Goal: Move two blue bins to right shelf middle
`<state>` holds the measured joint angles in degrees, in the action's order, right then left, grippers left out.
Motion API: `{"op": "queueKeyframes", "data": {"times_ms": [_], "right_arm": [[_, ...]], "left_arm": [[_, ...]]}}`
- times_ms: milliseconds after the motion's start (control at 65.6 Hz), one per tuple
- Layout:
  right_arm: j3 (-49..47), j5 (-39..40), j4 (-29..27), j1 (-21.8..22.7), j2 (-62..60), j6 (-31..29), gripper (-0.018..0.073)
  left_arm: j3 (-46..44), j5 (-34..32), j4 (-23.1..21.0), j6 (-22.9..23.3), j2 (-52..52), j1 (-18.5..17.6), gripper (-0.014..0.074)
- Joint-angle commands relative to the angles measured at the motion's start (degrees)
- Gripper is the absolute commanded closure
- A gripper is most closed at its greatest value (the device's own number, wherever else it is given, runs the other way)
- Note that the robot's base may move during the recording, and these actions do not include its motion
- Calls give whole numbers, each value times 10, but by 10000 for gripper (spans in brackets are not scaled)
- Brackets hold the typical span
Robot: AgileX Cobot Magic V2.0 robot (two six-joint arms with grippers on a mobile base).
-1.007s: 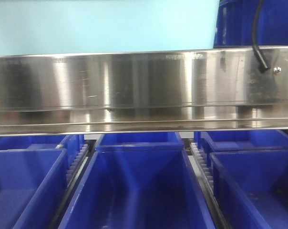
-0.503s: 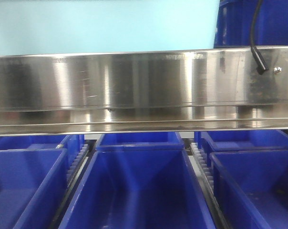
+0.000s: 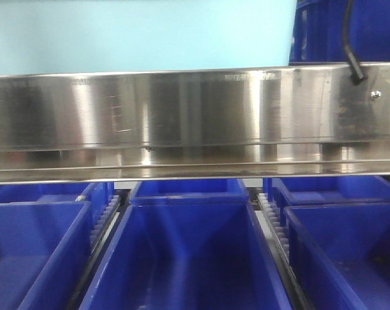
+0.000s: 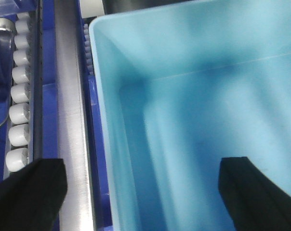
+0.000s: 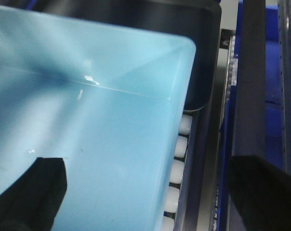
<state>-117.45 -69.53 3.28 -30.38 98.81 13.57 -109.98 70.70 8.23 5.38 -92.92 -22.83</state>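
From where I stood, both arms were down over one bin (image 4: 193, 120), which sat in its shelf lane beside a line of white rollers (image 4: 18, 91). The left gripper (image 4: 136, 166) was released, its jaws spread wide, one out over the steel rail (image 4: 71, 96) and the other over the bin's hollow, so the left wall ran between them ungrasped. The right gripper (image 5: 145, 161) was released too, straddling the right wall in the same way and clamping nothing. Seen from the front, a steel beam (image 3: 195, 116) crossed above a row of bins (image 3: 182, 258); the bin the arms were working on was above the beam. The step looked to be taking hold of the bin by its two side walls. To do it well, each gripper would want to sink until the wall sat deep between its jaws. The outer jaw would have to slip between wall and rail without catching the rollers. Both should then close together, at matching points along the walls, so the bin would come up level and not twist. The lift should keep the bin clear of the beam, which ran across the front below it.
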Motion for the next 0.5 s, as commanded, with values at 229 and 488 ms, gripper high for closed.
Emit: {"op": "queueKeyframes", "data": {"times_ms": [229, 488], "right_arm": [[-1, -4, 8, 0, -27, -2, 1], [14, -4, -12, 0, -22, 27, 1]], "left_arm": [[-3, -7, 14, -7, 54, -2, 78], [50, -7, 10, -7, 56, -2, 78]]}}
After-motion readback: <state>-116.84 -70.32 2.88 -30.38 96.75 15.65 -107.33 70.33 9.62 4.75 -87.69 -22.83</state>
